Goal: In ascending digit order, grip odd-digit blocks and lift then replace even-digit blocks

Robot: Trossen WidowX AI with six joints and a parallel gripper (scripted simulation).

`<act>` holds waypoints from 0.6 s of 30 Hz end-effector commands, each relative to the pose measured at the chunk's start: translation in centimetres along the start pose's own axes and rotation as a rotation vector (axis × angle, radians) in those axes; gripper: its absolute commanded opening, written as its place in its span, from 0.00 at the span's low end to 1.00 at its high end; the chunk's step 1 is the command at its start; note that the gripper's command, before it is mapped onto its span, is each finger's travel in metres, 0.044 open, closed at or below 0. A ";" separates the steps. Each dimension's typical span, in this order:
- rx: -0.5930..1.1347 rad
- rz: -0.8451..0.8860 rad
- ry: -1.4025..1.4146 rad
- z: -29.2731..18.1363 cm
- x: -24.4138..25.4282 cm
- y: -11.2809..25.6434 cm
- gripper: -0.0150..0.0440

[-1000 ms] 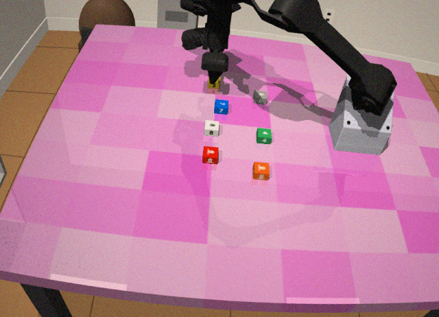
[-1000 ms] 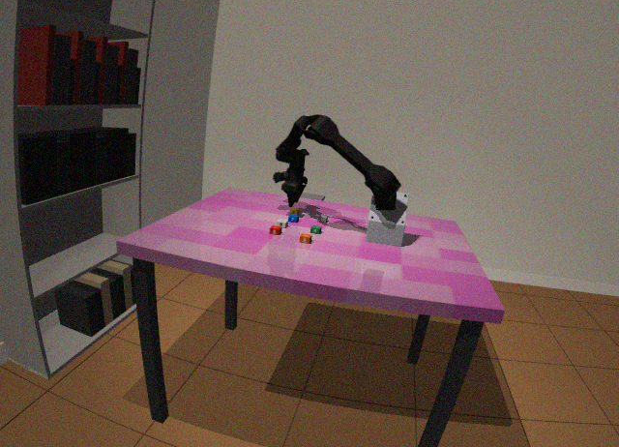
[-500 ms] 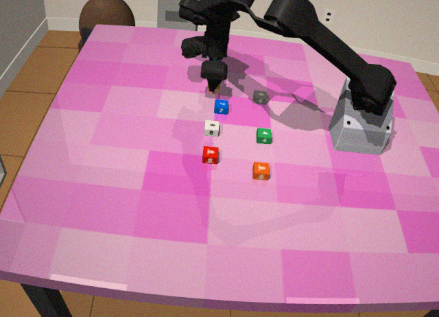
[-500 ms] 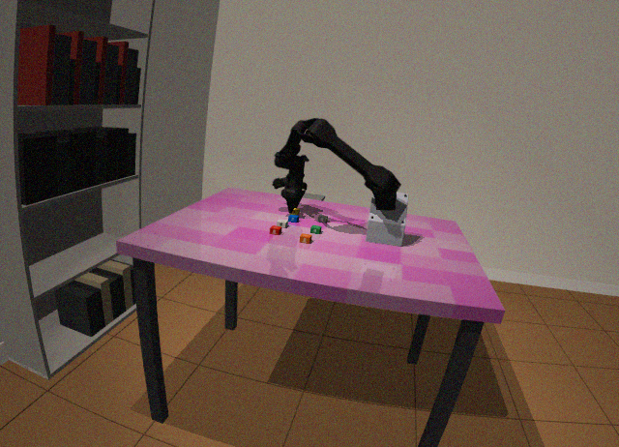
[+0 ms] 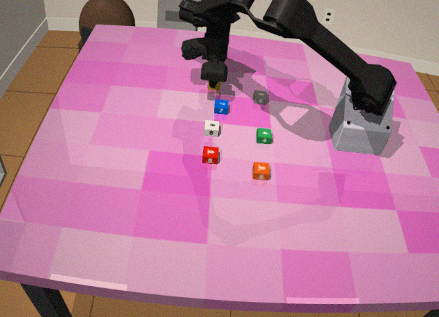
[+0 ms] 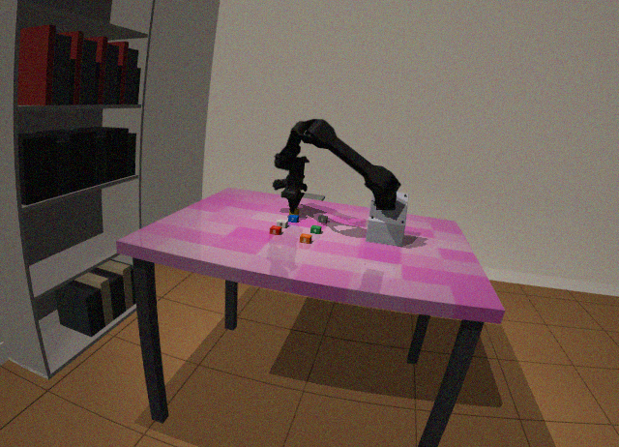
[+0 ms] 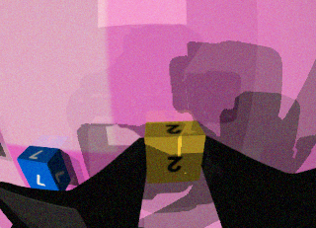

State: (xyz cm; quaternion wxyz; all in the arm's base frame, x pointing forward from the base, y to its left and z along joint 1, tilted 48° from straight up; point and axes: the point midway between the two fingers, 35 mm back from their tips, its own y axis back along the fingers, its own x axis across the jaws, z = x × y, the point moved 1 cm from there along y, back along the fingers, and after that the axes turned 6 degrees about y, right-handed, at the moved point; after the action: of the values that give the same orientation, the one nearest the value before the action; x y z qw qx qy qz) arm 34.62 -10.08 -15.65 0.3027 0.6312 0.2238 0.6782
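Observation:
My gripper [image 5: 213, 84] [image 6: 293, 211] [image 7: 173, 143] points down and is shut on the yellow block [image 7: 174, 161], which shows a 2. One finger is against each side of it; whether it touches the table is hard to tell. The blue block [image 5: 221, 106] [image 6: 293, 218] [image 7: 39, 170], showing 7, is close by. The white block [image 5: 211, 128] [image 6: 282, 223] shows 8, the green block [image 5: 264, 135] [image 6: 315, 229] 4, the dark grey block [image 5: 260, 97] [image 6: 322, 219] 0. The red block [image 5: 210, 154] [image 6: 275, 229] and orange block [image 5: 260, 171] [image 6: 306, 238] have digits I cannot read surely.
All these blocks stand on the pink checked table [image 5: 170, 267] [image 6: 309, 283]. The grey arm base [image 5: 361, 136] [image 6: 386, 230] stands at the right, and the arm reaches over the table from it. A bookshelf [image 6: 174, 82] stands left of the table.

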 end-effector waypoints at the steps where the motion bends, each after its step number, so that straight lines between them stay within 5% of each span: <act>1: -0.006 0.003 -0.006 0.1 0.0 0.0 0.46; 18: -0.006 0.003 -0.006 0.1 0.0 0.9 0.46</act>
State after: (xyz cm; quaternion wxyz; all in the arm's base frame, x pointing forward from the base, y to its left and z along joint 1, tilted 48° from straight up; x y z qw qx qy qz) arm 34.56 -10.16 -15.54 0.3021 0.6337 0.2226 0.6765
